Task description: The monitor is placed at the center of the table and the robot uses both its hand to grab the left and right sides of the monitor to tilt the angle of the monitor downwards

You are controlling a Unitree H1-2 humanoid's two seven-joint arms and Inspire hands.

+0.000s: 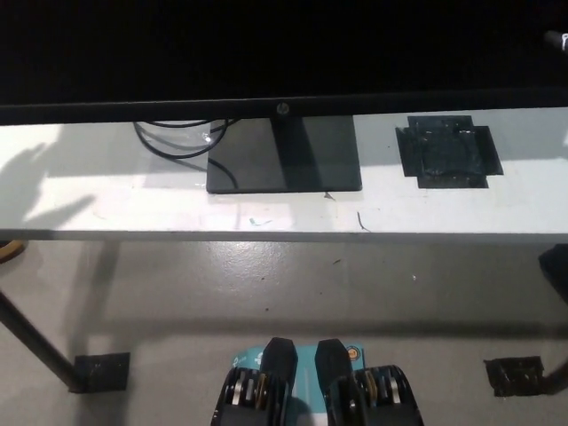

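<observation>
Grey concrete floor (293,284) lies nearest to me, with a black tape patch (99,371) by a table leg at the left and another one (515,374) at the right. Beyond it is the white table (133,209). On the table stands the monitor's flat black base (284,158), near the middle, with black cables (177,138) curling just beside it on my left. A square of black tape (448,151) lies on my right. Farthest, the dark monitor screen (266,53) fills the whole top. I cannot see my left hand and see only a fingertip of my right hand, at the right edge in front of the screen, so I cannot tell their state; a hand-shaped shadow (40,177) falls at the table's left end.
</observation>
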